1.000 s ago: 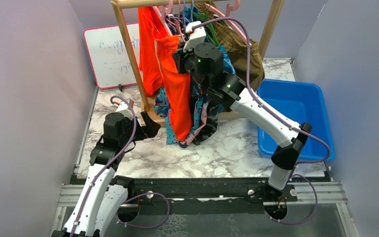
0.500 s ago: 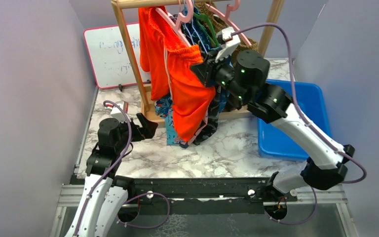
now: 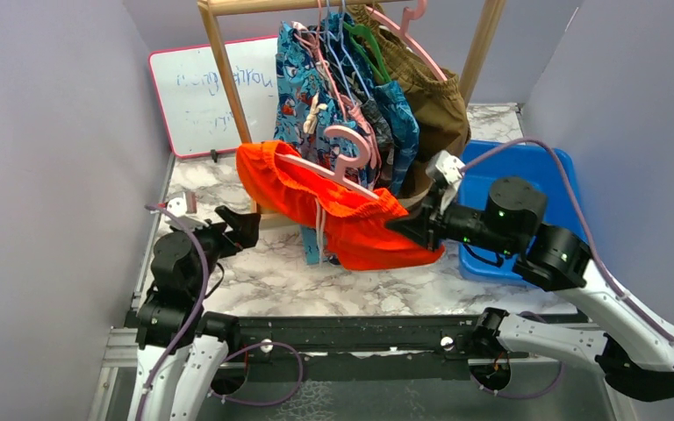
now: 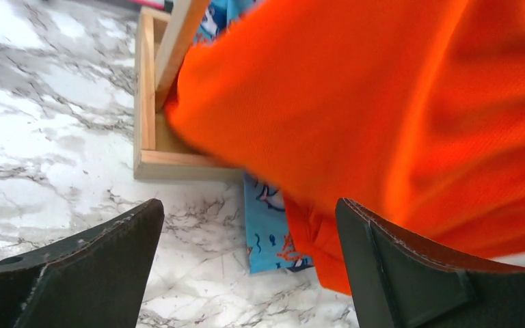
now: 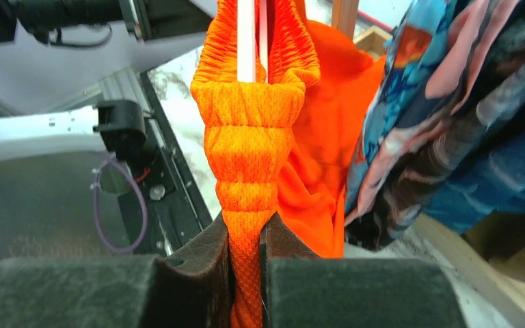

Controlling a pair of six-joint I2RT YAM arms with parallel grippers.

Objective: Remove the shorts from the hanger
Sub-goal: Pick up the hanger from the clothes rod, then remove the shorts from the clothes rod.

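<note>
Marble surface [image 3: 386, 263] with wooden rack [image 3: 228, 96] at its far side. The orange shorts [image 3: 351, 224], threaded on the pink hanger [image 3: 351, 149], are held above the surface in front of the rack, long axis left to right. Their right waistband end is clamped in the right pincer [image 3: 399, 225]. The left pincer [image 3: 237, 226], spread wide and empty, is seen just beside their left end.

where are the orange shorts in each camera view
top external: orange shorts at centre, draped on the pink hanger, right gripper pinching their right end
left wrist: filling the upper right
right wrist: centre, waistband clamped low in the frame
shared landmark: wooden rack
</note>
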